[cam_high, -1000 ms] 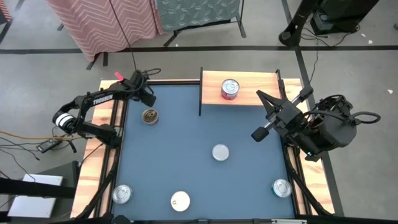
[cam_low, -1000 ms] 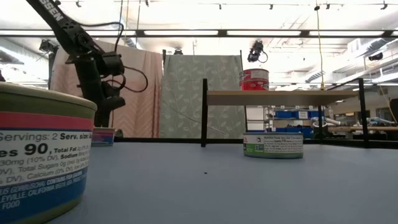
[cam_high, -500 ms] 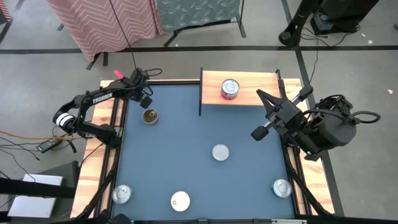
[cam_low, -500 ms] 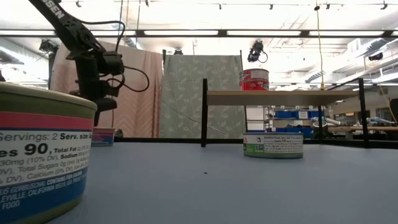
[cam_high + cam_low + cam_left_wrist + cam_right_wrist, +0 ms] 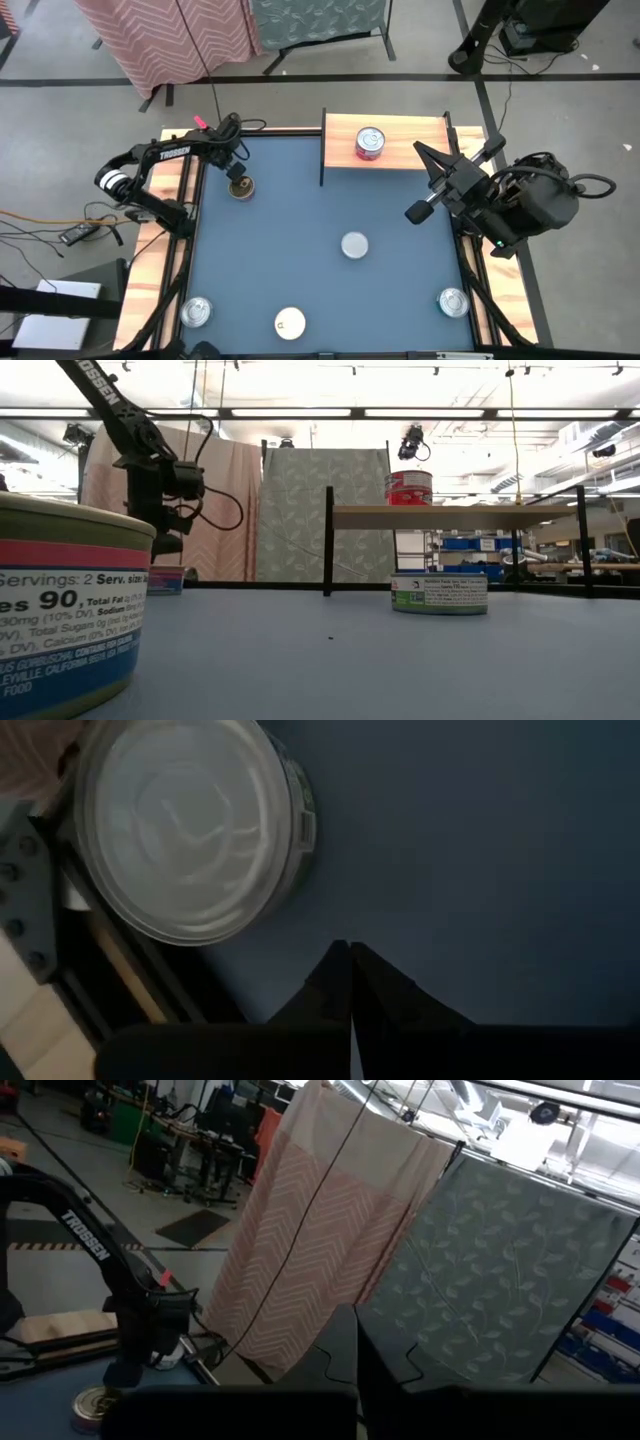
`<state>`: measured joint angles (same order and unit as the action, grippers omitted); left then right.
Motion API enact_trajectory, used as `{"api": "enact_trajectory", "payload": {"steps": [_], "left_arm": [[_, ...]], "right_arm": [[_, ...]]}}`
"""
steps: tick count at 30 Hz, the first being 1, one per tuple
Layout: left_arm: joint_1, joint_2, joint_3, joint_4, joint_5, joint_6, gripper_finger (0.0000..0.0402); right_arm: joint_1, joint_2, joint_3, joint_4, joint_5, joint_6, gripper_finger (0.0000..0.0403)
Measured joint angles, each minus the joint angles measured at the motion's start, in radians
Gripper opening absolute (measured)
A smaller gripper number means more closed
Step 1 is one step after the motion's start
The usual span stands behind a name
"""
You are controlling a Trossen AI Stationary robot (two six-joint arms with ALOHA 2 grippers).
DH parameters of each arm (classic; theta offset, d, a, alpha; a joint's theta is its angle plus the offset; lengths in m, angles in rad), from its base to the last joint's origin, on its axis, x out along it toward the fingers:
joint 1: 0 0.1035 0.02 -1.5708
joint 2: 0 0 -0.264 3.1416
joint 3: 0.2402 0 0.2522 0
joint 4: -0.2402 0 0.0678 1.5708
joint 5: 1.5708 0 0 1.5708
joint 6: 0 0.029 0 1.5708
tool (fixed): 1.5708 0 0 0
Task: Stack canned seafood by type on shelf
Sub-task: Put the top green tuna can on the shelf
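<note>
Left end effector pinched together, empty, above gold-lidded tin in upper left of high view; right end effector also pinched together, empty, by shelf

Overhead and table-level views share shelf.

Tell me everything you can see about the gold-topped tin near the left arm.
The gold-topped tin is a short round can with a dull gold lid, standing upright on the blue table near its far left corner. It stands close to another, pale-lidded tin. The left gripper hangs just over its far edge, fingers shut, holding nothing. In the left wrist view it is not seen.
</note>
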<state>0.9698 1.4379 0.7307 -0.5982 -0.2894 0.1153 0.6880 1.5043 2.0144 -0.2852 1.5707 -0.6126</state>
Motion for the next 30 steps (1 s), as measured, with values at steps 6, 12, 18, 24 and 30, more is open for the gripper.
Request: {"api": "enact_trajectory", "payload": {"steps": [6, 12, 18, 24, 30], "left_arm": [[-0.013, -0.012, 0.007, -0.008, -0.047, -0.013, 0.0001], [-0.029, -0.062, 0.058, 0.008, -0.164, 0.039, 0.0001], [-0.029, -0.062, 0.07, 0.099, -0.273, 0.116, 0.0001], [-0.027, -0.037, 0.06, 0.147, -0.292, 0.145, 0.0001], [-0.027, -0.011, -0.011, 0.171, -0.222, 0.15, 0.0001]], "right_arm": [[0.0, 0.0, 0.0, 0.035, 0.0, -0.044, 0.0004], [-0.011, 0.0, 0.0, 0.053, 0.0, -0.083, 0.0004], [-0.017, 0.0, 0.0, 0.076, 0.0, -0.098, 0.0004], [-0.017, 0.0, 0.0, 0.102, 0.0, -0.098, 0.0004], [-0.017, 0.0, 0.0, 0.111, 0.0, -0.098, 0.0004]]}}
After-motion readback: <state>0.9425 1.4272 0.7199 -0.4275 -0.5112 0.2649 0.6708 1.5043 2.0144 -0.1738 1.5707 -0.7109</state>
